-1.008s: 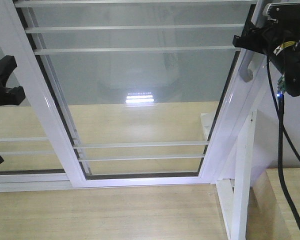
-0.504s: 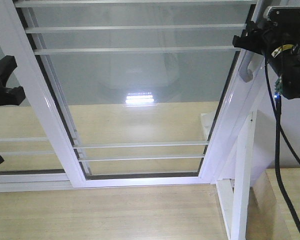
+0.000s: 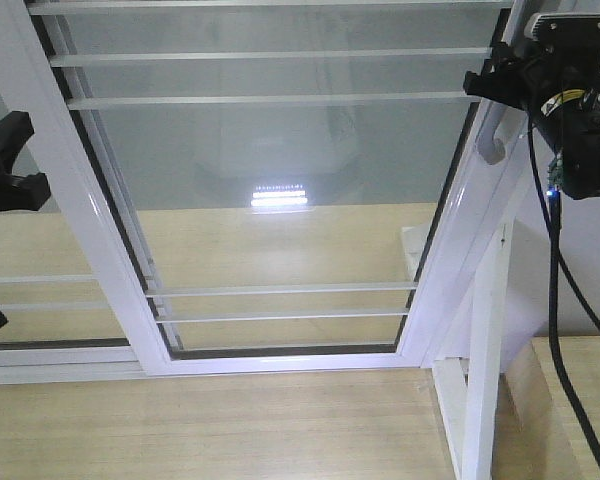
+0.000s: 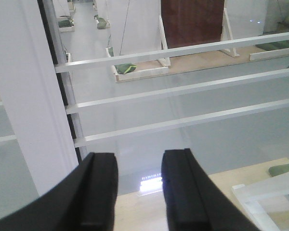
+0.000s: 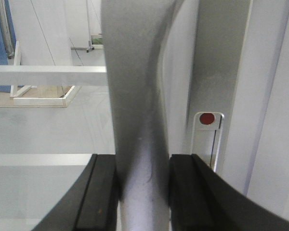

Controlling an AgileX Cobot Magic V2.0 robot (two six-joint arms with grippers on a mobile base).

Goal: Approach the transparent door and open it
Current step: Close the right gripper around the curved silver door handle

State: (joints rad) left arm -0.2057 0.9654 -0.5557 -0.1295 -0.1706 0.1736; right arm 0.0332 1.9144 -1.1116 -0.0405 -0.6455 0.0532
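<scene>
Door under inspection: the transparent door [image 3: 280, 180] fills the middle of the front view. It is a clear glass panel in a glossy white frame, crossed by thin white horizontal bars [image 3: 280, 100]. Its bottom rail meets the light wooden floor [image 3: 230, 420]. The grey curved pull handle [image 3: 493, 140] sits on the right stile, near the top right of that view.

Right gripper [image 3: 502, 88]: closed on the pull handle. The right wrist view shows a black finger [image 5: 103, 192] pressed against each side of the grey bar, with no gap visible. Beside the handle in that view, a lock plate [image 5: 208, 139] bearing a red dot [image 5: 207, 118] is fixed to the stile. A black cable [image 3: 558, 300] hangs from the right arm down the right edge of the front view.

Left gripper [image 4: 139, 192]: jaws apart, nothing between the fingers. It faces the glass and bars just to the right of a white upright [image 4: 33, 96]. In the front view it shows at the left edge, over a second white-framed glass panel [image 3: 50, 300]. Whether it touches the frame cannot be determined.
</scene>
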